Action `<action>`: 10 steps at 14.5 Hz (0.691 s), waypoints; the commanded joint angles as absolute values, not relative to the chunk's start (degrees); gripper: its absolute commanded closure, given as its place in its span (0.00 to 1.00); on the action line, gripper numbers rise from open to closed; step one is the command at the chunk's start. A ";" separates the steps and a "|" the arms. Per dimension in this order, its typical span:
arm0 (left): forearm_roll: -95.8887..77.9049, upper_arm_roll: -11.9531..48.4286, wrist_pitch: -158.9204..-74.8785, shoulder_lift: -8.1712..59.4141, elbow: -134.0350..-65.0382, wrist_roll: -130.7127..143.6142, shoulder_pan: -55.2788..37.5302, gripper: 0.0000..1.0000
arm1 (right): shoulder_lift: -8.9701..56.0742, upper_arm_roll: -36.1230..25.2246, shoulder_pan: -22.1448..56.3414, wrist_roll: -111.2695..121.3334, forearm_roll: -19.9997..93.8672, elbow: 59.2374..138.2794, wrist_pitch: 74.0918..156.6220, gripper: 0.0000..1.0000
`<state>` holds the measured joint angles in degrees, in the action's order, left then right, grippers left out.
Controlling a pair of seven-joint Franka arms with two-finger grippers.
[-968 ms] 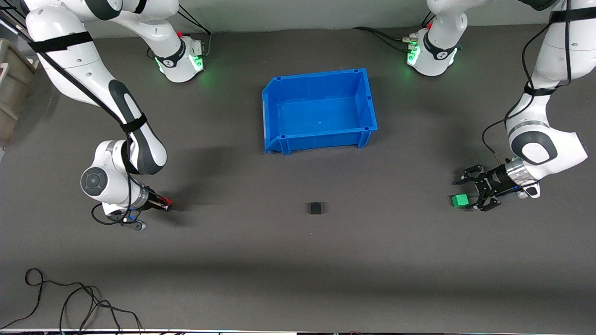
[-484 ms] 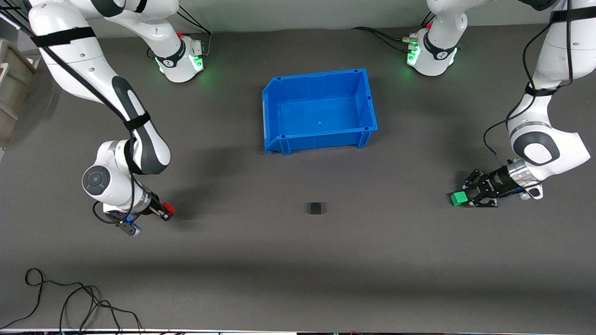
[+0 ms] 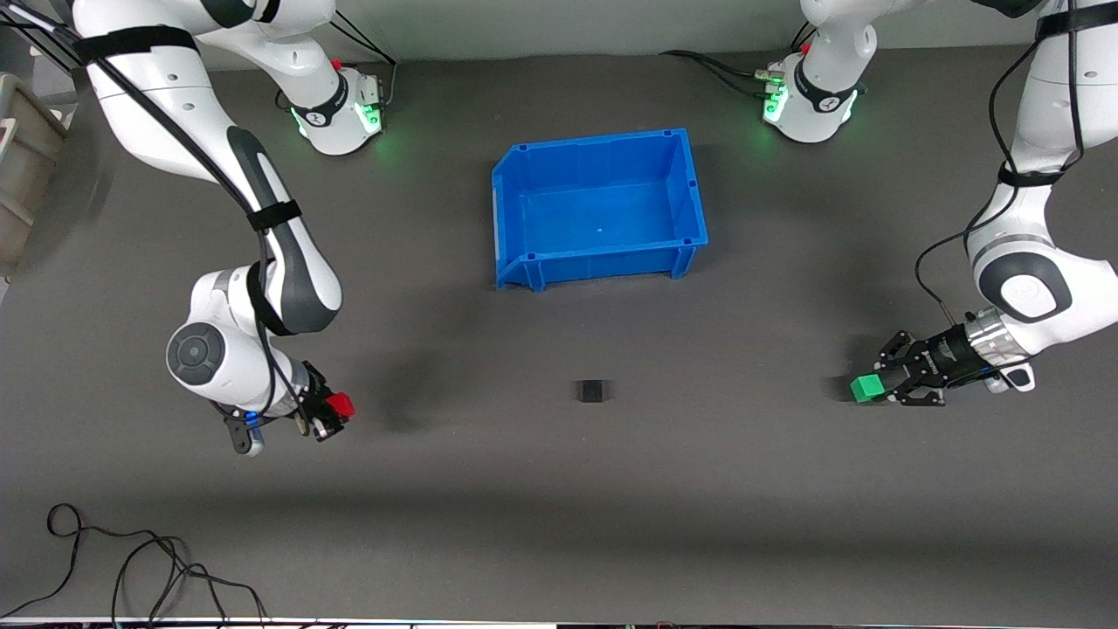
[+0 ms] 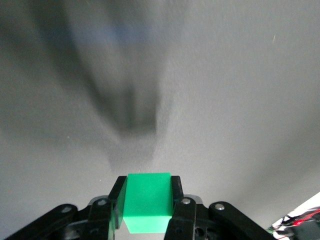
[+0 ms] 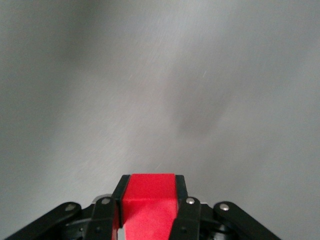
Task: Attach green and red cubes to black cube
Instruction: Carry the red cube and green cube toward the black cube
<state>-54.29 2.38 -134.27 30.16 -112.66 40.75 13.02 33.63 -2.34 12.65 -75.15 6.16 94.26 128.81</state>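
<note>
Since the earlier frames both arms have shifted lower in the front view: the right gripper (image 3: 330, 414) has carried the red cube (image 3: 340, 404) down and slightly toward the middle, and the left gripper (image 3: 889, 385), which was spread wide beside the green cube (image 3: 866, 388), has now closed on it. In the left wrist view the green cube (image 4: 147, 202) sits clamped between the two fingers (image 4: 176, 200); in the right wrist view the red cube (image 5: 149, 206) is pinched the same way between that gripper's fingers (image 5: 120, 197).

The black cube (image 3: 593, 390) rests alone on the dark table (image 3: 559, 489) in the lower middle of the front frame, just below the blue bin (image 3: 515, 253), well apart from both coloured cubes. The red one sits at the lower left of the frame, the green at the lower right.

So both pickups look finished. Still to do, as I judge it: bring each cube in to the black one and join them, one on either side. Neither has been attached yet.
</note>
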 commanded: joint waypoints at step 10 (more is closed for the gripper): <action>-49.75 1.76 -126.91 34.70 -102.07 58.07 -5.34 0.91 | 44.37 -2.11 22.75 -102.55 13.71 75.69 126.65 1.00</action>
<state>-49.92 2.76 -126.56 30.98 -107.08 52.84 -0.12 40.70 -1.66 20.51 -97.85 12.43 81.54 128.06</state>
